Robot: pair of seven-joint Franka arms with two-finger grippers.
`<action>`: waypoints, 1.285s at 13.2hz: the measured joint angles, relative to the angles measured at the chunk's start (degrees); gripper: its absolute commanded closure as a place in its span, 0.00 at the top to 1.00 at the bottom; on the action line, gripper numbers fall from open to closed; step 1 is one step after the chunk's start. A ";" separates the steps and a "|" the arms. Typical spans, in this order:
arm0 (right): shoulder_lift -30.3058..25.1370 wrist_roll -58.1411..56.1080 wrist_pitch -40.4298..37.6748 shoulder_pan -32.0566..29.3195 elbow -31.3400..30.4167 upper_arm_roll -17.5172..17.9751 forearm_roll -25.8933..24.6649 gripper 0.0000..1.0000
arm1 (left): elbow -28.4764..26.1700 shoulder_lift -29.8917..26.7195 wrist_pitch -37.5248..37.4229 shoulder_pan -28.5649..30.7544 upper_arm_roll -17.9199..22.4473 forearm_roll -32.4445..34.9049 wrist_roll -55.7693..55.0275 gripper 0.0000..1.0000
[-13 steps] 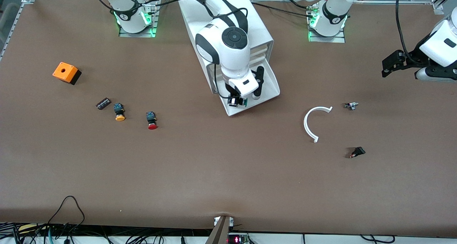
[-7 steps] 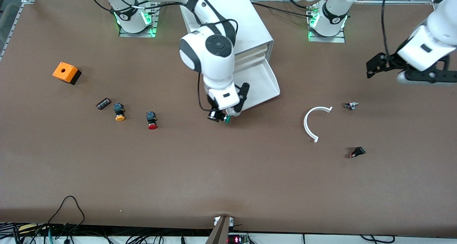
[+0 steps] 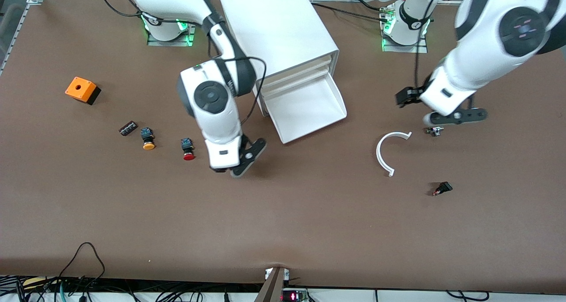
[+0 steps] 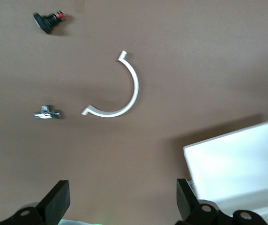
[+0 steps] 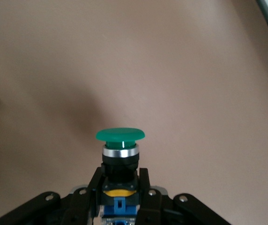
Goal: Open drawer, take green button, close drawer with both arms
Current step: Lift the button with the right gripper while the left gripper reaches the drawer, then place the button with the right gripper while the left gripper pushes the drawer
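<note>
The bottom drawer (image 3: 340,105) of the white cabinet (image 3: 278,23) stands pulled out with nothing in it. My right gripper (image 5: 120,182) is shut on the black-and-blue body of the green-capped button (image 5: 121,135), cap pointing away from the hand. In the front view that gripper (image 3: 220,169) hangs over bare table beside the red button, and its hand hides the green one. My left gripper (image 3: 405,95) is open and holds nothing, in the air over the table beside the drawer, toward the left arm's end. Its fingers (image 4: 55,202) stand wide apart, with a corner of the drawer (image 4: 237,164) close by.
A red-capped button (image 3: 189,150), a yellow-orange-capped button (image 3: 148,139), a small dark part (image 3: 128,128) and an orange box (image 3: 82,89) lie toward the right arm's end. A white curved piece (image 3: 402,135), a small metal part (image 3: 435,131) and a black switch (image 3: 442,188) lie toward the left arm's end.
My right arm lifted the green button out of the drawer and carried it toward the front camera, next to the red button. My left arm swung in from the table's end toward the drawer.
</note>
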 measured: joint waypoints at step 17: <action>-0.47 -9.57 5.99 -14.03 -13.13 0.13 0.12 0.10 | -0.40 25.60 34.10 -19.87 2.85 3.93 -29.19 1.00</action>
